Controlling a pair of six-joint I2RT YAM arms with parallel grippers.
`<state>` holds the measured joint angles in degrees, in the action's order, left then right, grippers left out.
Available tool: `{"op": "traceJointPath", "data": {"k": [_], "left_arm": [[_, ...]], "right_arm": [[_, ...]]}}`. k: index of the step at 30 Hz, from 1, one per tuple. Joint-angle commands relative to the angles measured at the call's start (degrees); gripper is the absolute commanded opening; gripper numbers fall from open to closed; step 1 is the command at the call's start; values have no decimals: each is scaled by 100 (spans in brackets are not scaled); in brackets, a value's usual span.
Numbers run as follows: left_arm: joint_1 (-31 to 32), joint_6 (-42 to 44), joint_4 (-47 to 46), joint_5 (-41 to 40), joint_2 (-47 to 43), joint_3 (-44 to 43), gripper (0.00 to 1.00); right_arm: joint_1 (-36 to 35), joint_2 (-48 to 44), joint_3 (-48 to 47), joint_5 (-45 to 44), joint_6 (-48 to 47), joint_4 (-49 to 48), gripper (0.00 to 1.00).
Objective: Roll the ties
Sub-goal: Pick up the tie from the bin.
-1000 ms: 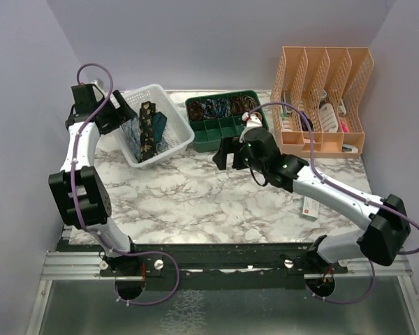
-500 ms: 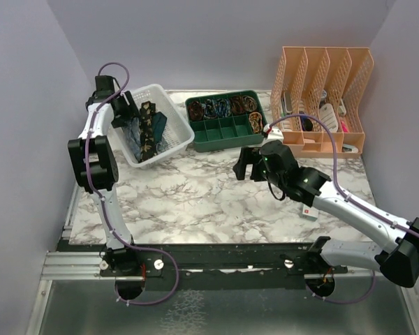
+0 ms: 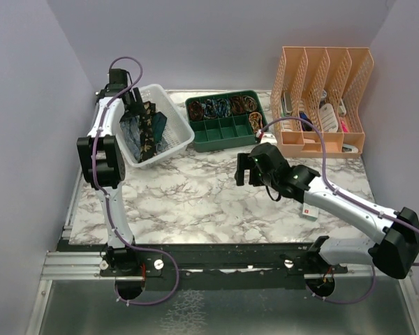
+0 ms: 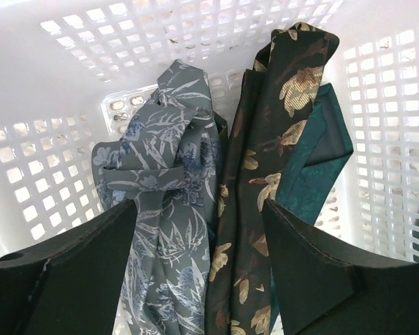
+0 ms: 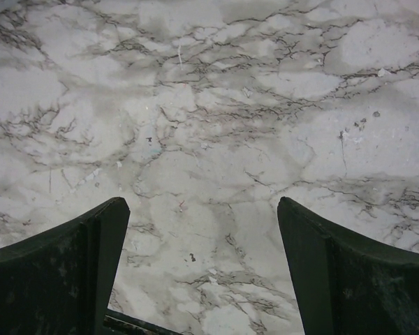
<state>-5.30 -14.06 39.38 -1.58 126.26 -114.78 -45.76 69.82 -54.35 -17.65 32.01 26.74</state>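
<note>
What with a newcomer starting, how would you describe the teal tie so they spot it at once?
Find the white basket at the table's far left. Of three ties inside, the teal tie lies rightmost. It alone is plain; the black-gold tie and grey tie are patterned.

- The left arm [image 3: 103, 125] and the right arm [image 3: 342, 202] have white links joined by bulky black housings.
- A thin purple cable [image 3: 293, 119] loops along each arm.
- The left pincer [image 4: 199, 209] and the right pincer [image 5: 201, 206] have broad matte-black fingers with scuffed edges.
- The black bases [image 3: 126, 264] are bolted to a silver rail [image 3: 77, 265].
</note>
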Motion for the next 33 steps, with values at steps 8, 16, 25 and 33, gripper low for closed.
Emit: {"op": "traceJointPath", "data": {"k": [8,16,25,33], "left_arm": [[91,332,420,-1190,278,-371,74],[90,359,482,-685,726,-539,48],[-149,276,570,-672,961,-1321,0],[-265,343,580,-256,863,-2084,0]], "right_arm": [[-8,373,-181,205,50,378,93],[-4,485,-275,249,-21,453,93],[-10,597,-406,237,-79,554,93],[-12,677,-423,267,-13,562,93]]}}
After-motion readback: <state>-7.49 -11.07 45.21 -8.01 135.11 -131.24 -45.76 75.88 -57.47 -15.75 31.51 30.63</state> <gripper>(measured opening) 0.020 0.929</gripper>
